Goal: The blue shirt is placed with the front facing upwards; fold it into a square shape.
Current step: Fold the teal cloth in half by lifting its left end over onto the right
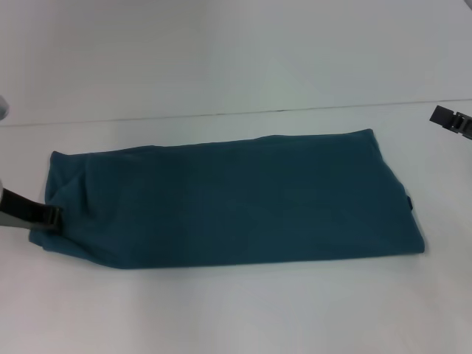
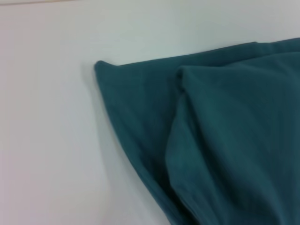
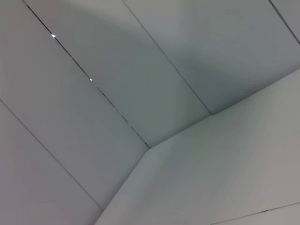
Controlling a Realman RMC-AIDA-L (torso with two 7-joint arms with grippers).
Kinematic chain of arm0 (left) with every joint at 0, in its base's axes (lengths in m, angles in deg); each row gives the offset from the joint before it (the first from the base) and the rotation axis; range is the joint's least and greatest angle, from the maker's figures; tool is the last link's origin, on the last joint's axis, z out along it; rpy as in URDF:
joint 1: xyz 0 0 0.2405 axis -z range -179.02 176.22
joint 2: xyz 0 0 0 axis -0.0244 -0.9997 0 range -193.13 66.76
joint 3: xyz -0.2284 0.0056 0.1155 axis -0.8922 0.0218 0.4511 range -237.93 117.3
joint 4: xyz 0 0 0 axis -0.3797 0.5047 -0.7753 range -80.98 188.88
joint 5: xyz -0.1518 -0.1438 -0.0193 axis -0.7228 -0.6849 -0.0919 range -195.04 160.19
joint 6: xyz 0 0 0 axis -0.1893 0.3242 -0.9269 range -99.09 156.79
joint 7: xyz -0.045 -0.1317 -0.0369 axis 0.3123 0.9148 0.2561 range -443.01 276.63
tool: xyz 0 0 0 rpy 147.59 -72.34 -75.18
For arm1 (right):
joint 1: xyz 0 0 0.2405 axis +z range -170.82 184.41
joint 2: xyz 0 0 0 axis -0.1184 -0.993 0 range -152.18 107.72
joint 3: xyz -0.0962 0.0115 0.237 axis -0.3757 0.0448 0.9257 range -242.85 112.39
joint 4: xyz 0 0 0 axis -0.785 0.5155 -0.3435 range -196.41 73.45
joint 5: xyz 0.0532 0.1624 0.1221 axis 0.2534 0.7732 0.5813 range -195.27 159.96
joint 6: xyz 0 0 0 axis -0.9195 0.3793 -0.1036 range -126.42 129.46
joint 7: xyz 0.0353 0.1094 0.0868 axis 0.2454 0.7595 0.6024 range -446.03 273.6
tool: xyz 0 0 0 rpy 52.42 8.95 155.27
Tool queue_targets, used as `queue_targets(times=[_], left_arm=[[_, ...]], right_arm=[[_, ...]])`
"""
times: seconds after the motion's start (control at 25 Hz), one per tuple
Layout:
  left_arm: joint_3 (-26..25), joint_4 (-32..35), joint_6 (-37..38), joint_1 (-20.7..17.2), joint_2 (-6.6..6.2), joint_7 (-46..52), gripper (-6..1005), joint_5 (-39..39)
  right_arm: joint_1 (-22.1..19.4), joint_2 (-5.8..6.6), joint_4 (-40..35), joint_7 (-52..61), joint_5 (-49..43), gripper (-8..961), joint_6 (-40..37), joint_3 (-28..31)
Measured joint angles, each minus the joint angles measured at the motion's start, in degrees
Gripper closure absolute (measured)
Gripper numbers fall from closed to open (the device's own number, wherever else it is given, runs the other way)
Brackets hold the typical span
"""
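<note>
Nearest the camera, bare white worktop (image 1: 243, 310) runs along the front edge. At the left edge of the worktop the left gripper (image 1: 50, 216) is seen, its dark tip lying against the left end of the blue shirt (image 1: 228, 203); whether cloth is pinched there cannot be told. In the left wrist view the shirt's corner (image 2: 101, 65) is shown lying flat on the white surface, with an upper layer of cloth folded over a lower one. From that end the shirt is stretched as a long folded band across the middle of the worktop towards the right edge, plain side up. A small dark label (image 1: 409, 201) sticks out at its right end. The right gripper (image 1: 451, 120) is held by the far right corner, well apart from the shirt; its opening cannot be judged.
</note>
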Motion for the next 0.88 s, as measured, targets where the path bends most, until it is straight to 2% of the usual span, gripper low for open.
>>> queue_targets(times=[0.16, 0.36, 0.88], left_arm=[[-0.4, 1.3, 0.4, -1.2, -0.40, -0.3, 935, -0.2], [-4.6, 1.7, 1.4, -1.9, -0.88, -3.2, 935, -0.3], [-10.2, 2.9, 2.5, -3.4, -1.70, -6.1, 936, -0.1]], right_arm=[[0.1, -0.29, 0.0, -0.1, 0.0, 207, 0.1, -0.1], [0.2, -0.78, 0.0, -0.3, 0.0, 207, 0.3, -0.2], [0.2, -1.01, 0.1, -0.3, 0.0, 207, 0.6, 0.0]])
